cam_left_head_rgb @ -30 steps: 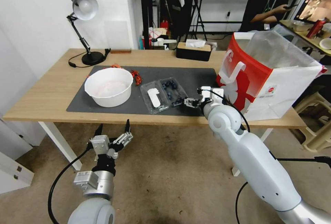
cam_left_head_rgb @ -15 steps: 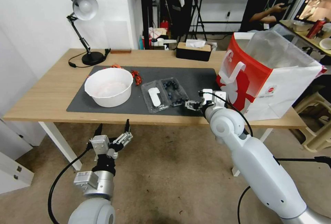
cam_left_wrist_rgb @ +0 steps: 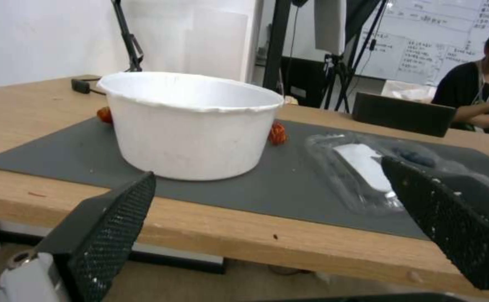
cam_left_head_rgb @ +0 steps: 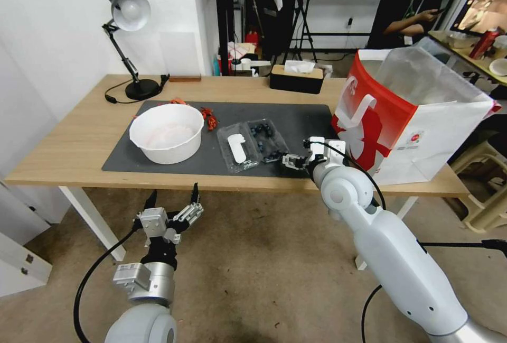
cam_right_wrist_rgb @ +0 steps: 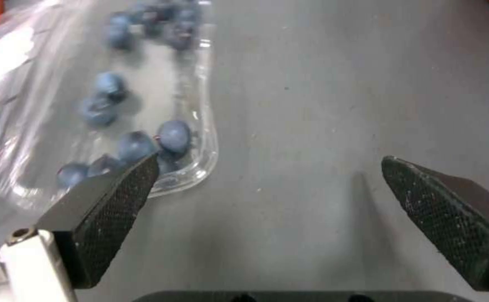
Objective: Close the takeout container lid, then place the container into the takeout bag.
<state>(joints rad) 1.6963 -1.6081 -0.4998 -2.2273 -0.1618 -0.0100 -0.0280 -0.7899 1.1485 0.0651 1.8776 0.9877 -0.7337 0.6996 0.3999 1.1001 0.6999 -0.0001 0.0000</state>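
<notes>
Over the near right part of the grey mat (cam_left_head_rgb: 296, 121), the right hand (cam_left_head_rgb: 289, 161) reaches forward and leftward from a bent arm, held low above the surface. Fingers wide apart, nothing between them; in the right wrist view one finger (cam_right_wrist_rgb: 107, 205) overlaps the near corner of the takeout container (cam_right_wrist_rgb: 143, 105), the other stands over bare mat. Contact with the plastic: cannot tell.

Takeout container (cam_left_head_rgb: 267, 140) lies open and flat on the mat, blueberries in its tray, just left of the right hand. Lid (cam_left_head_rgb: 237, 148) is folded out flat on the side toward the white bowl (cam_left_head_rgb: 167, 132), white sticker facing up.

Takeout bag (cam_left_head_rgb: 401, 116) stands upright and open on the worktop (cam_left_head_rgb: 68, 142), to the right of the right hand, near it but apart.

Left hand (cam_left_head_rgb: 173, 195) hangs below and in front of the worktop edge, fingers spread wide, empty; its wrist view faces the bowl across the edge.
</notes>
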